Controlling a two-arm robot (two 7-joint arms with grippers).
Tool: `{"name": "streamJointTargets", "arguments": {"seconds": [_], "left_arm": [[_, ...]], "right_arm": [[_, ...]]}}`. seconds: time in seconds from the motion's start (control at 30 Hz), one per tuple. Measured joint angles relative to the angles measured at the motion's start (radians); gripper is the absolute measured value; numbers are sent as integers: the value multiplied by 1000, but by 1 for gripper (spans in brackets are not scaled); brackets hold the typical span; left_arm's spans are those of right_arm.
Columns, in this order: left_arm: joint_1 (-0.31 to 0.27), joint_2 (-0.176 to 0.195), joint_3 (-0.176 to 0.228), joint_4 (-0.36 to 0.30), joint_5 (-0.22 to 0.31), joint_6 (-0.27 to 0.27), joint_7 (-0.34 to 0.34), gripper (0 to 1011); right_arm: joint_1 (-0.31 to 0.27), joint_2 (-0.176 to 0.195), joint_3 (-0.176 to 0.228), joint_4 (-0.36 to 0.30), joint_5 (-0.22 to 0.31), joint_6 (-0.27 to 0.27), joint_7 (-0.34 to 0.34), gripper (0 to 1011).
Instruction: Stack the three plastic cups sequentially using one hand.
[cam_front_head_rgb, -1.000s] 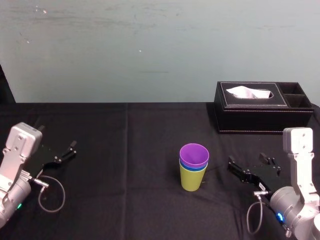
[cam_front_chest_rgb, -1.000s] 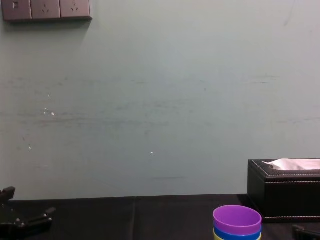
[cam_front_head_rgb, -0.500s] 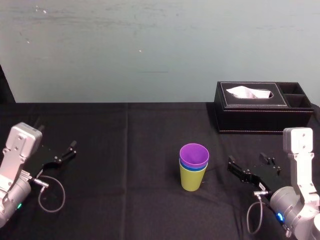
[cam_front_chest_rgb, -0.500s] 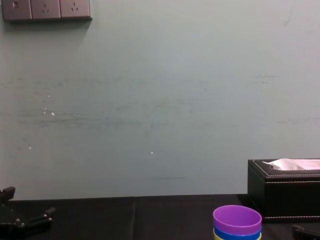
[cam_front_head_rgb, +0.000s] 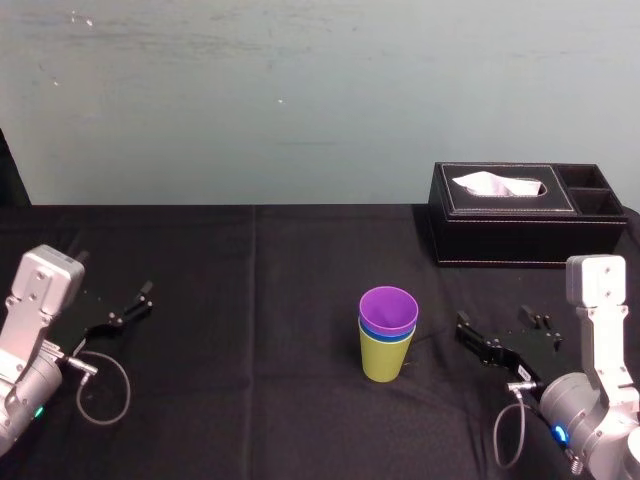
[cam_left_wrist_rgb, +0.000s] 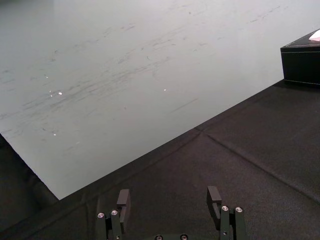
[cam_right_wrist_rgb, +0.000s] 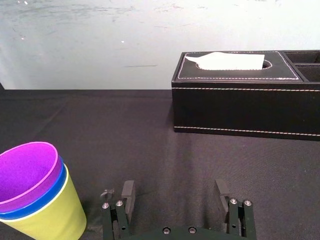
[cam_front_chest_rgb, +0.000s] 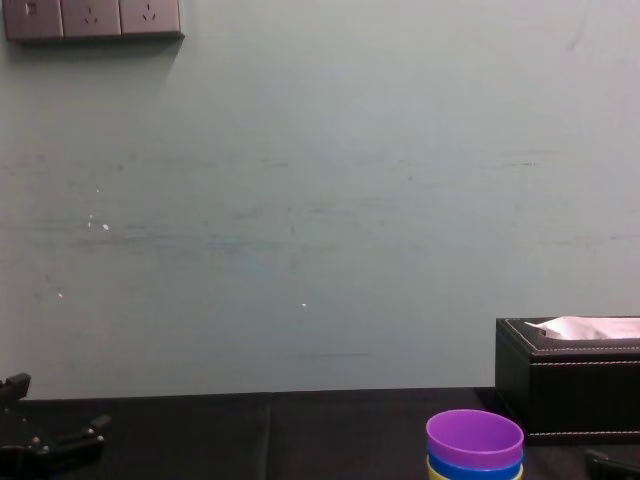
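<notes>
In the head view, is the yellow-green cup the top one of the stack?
No, the purple cup sits on top, nested in the blue cup, with the yellow-green cup at the bottom.

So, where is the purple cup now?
Head view: the purple cup is near the middle of the table, nested topmost in the blue cup, to the left of the right gripper.

Purple cup, blue cup, yellow-green cup; black tissue box
</notes>
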Motion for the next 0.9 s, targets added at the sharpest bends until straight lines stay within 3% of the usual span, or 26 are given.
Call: {"name": "streamJointTargets", "arguments": {"seconds": [0.9], "left_arm": [[0,0,0,0,0,0,0,1000]], "right_arm": [[0,0,0,0,0,0,0,1000]]}}
